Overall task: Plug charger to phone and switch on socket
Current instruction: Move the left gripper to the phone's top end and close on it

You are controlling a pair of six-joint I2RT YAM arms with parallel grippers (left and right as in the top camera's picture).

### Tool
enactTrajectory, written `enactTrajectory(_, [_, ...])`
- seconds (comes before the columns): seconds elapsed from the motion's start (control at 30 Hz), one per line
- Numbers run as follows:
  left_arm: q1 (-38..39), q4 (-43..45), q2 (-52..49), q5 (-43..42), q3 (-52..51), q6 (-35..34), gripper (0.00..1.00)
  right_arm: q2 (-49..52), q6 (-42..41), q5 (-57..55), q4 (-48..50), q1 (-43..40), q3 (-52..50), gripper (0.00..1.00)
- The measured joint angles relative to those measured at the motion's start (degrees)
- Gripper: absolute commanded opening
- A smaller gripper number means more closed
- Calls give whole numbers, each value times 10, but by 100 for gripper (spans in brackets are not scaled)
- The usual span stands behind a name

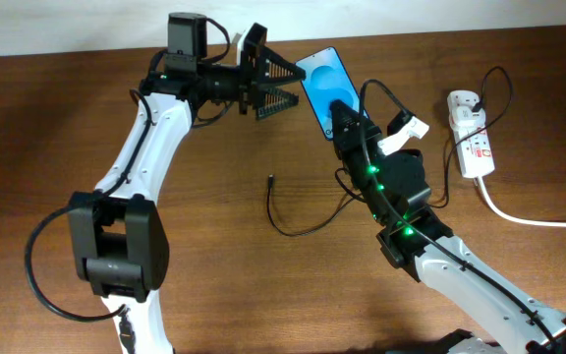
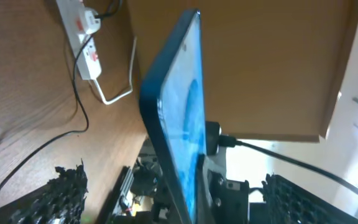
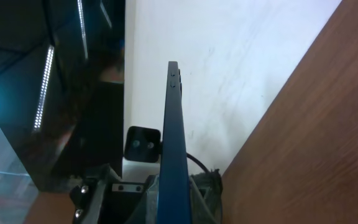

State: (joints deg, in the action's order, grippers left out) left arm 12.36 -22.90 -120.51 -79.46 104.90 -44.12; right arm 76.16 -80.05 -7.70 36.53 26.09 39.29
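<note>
The phone (image 1: 320,81), with a blue screen, is held off the table at its lower end by my right gripper (image 1: 342,116), which is shut on it. In the right wrist view the phone (image 3: 174,118) stands edge-on between the fingers (image 3: 174,202). My left gripper (image 1: 285,84) is open, just left of the phone's edge. In the left wrist view the phone (image 2: 178,118) shows at a slant between the spread fingers (image 2: 188,196), apart from them. The charger cable (image 1: 298,232) lies looped on the table, its free connector tip (image 1: 270,180) below the left gripper. The socket (image 1: 472,133) lies at the right.
The socket's thick white cord (image 1: 529,218) runs off to the right edge. The charger's cable (image 1: 502,84) curls above the socket. The socket also shows in the left wrist view (image 2: 82,31). The wooden table (image 1: 214,275) ends at a white wall behind.
</note>
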Motion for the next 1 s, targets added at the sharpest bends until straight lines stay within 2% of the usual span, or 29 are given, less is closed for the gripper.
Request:
enactTrajectory(0.17, [23,10,0,37,0,-33,92,7,-76,0,-14,1,0,4])
enactTrajectory(0.27, [35,57,0,52,0,-65,91,18,-120,0,-18,2,0,4])
enactTrajectory(0.47, [47,160,0,74,0,-144,84,19,-158,-5,-10,3,0,4])
enactTrajectory(0.6, [50,165,0,87,0,-176,72,18,-163,-7,-9,3,0,4])
enactTrajectory(0.87, [62,139,0,99,0,-191,67,18,-170,-9,-11,3,0,4])
enactTrajectory(1.0, [70,129,0,99,0,-194,57,18,-170,-9,-12,3,0,4])
